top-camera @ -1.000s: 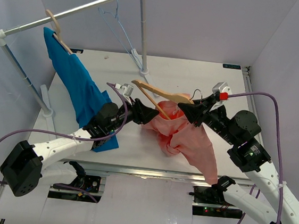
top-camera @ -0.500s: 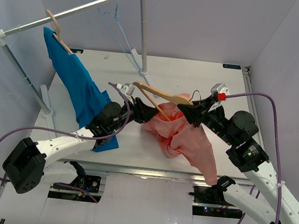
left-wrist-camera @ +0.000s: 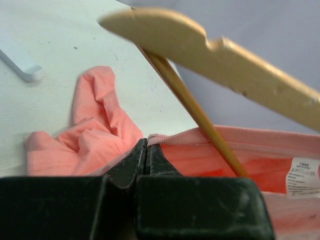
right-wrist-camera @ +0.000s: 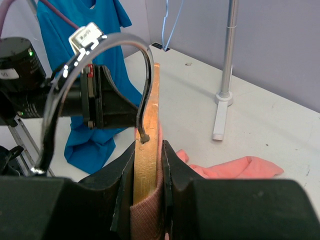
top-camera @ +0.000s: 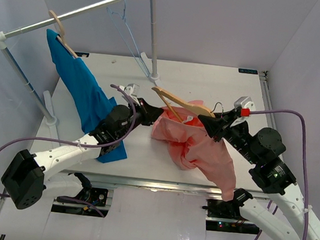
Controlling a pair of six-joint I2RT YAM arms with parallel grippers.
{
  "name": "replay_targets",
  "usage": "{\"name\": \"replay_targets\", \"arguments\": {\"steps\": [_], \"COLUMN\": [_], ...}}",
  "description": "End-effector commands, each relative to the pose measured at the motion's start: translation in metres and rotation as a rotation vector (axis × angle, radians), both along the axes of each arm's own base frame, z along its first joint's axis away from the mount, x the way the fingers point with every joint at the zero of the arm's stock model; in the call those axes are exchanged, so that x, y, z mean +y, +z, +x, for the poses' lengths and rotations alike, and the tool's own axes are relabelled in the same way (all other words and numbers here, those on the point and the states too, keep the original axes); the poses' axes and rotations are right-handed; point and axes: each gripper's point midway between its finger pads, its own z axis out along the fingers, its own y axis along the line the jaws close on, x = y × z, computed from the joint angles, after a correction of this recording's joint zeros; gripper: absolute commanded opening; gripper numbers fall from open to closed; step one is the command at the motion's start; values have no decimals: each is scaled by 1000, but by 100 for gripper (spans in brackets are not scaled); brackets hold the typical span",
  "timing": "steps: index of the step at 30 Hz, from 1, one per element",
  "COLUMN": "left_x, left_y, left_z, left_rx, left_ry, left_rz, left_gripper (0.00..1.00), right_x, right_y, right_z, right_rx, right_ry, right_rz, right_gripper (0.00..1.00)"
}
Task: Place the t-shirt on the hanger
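Above the middle of the table (top-camera: 210,79), the wooden hanger (top-camera: 180,100) sits tilted in the right gripper (top-camera: 208,123). Its jaws clamp the neck just under the hook, with a fold of pink cloth caught alongside. The left gripper (top-camera: 151,111) pinches the collar edge of the t-shirt (top-camera: 194,149), which drapes toward the table's near edge. The hanger's other arm cannot be made out.

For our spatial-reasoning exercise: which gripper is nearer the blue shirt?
Left. The left gripper, shut on the t-shirt, sits beside the blue shirt; the right gripper clamps the hanger farther right.
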Motion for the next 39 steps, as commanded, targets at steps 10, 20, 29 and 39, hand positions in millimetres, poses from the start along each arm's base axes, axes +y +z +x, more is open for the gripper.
{"name": "replay_targets", "arguments": {"steps": [10,20,29,39], "left_x": [60,93,102,112], "left_y": [49,49,66,85], "left_z": [61,81,90,100], "left_rx": [51,84,51,13], "left_ry": [205,257,261,295], "left_rz": [49,78,108,194], "left_gripper": [0,0,0,0], "right_x": [-36,-67,-63,-52], "right_y": [18,12,5,-15], "right_z": [-46,-39,-52,-58], "right_rx": [-135,-86,-59,1], "right_ry": [20,-136,-66,12], "right_rz": [-13,-63,-107,-180], "right_gripper": [8,8,8,8]}}
